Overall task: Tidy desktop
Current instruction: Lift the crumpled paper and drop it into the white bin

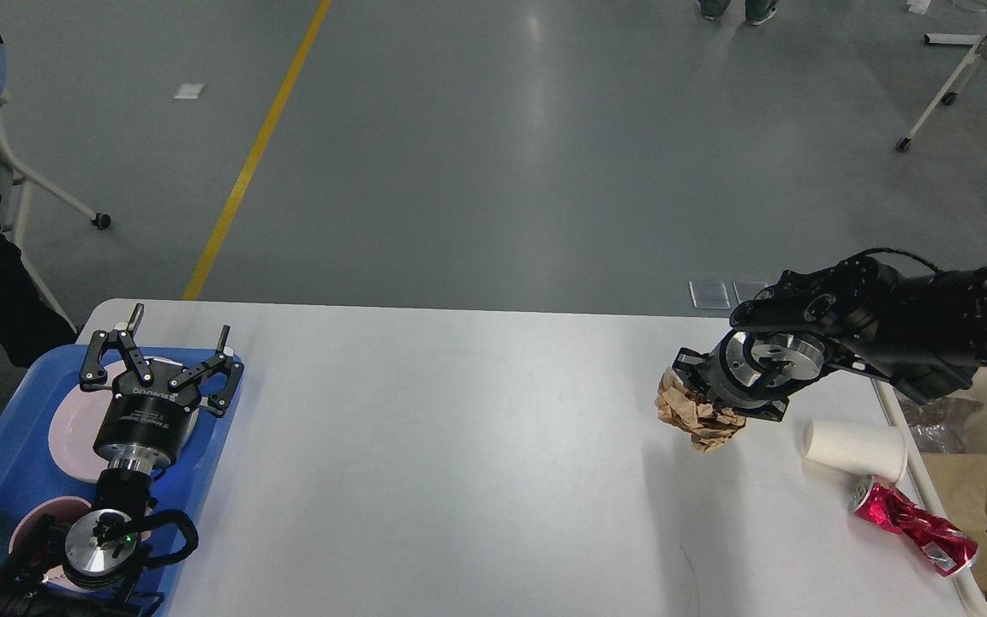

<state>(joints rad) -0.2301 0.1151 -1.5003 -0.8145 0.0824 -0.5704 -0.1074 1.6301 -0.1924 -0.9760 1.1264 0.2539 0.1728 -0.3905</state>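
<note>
My right claw (692,396) pinches the crumpled brown paper (692,413) above the desktop (459,463), presumably for binning, while my left claw (166,360) hangs spread wide over the blue tray (5,467).

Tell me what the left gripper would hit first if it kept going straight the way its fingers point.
The left gripper, open, points away over the far end of the blue tray. Straight on, only the bare back-left corner of the desktop lies ahead, then floor; the way looks free, though height is unclear.
</note>
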